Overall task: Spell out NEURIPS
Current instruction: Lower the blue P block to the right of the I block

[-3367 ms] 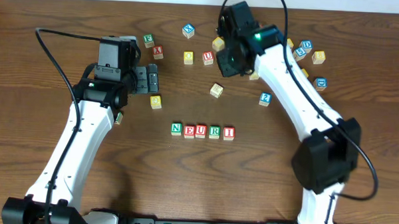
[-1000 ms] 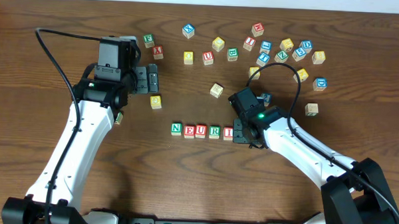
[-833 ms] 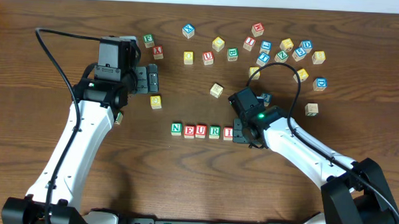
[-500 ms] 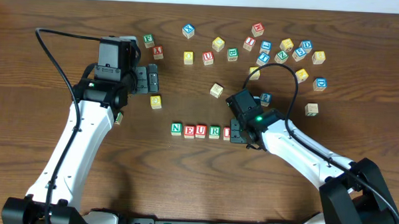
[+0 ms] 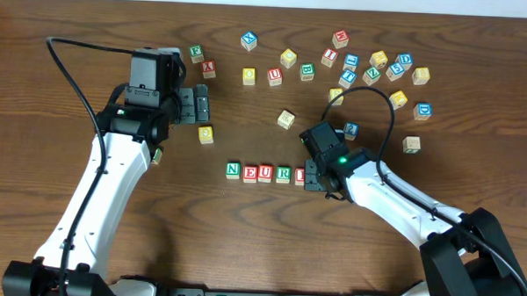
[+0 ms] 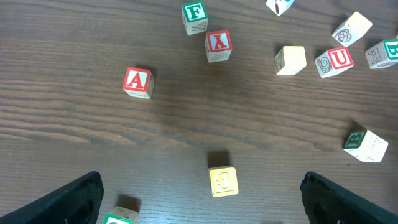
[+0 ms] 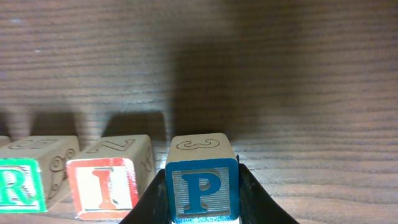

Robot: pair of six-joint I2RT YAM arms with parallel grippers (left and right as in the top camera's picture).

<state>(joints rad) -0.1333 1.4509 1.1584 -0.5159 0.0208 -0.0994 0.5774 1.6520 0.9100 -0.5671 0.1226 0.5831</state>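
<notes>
The row N (image 5: 233,171), E (image 5: 249,173), U (image 5: 265,174), R (image 5: 283,174) lies at mid-table. The red I cube (image 7: 102,186) ends it, half covered from above by my right gripper (image 5: 313,178). That gripper (image 7: 202,208) is shut on the blue P cube (image 7: 200,180), which is upright, level with the I and just to its right, a narrow gap between them. From overhead the P is hidden. My left gripper (image 5: 199,104) is open and holds nothing. A yellow-faced cube (image 6: 224,182) lies just ahead of its fingers (image 6: 68,199); I cannot read its letter.
Several loose cubes are scattered along the back right (image 5: 376,68). A red A cube (image 6: 137,82), a green F cube (image 6: 194,15), a spare U cube (image 5: 274,76) and a lone cube (image 5: 286,120) lie behind the row. Another cube (image 5: 411,143) sits to the right.
The right gripper came from the back cluster down to the row and, over the last second, edged left with the P toward the I. The left arm has not moved.
</notes>
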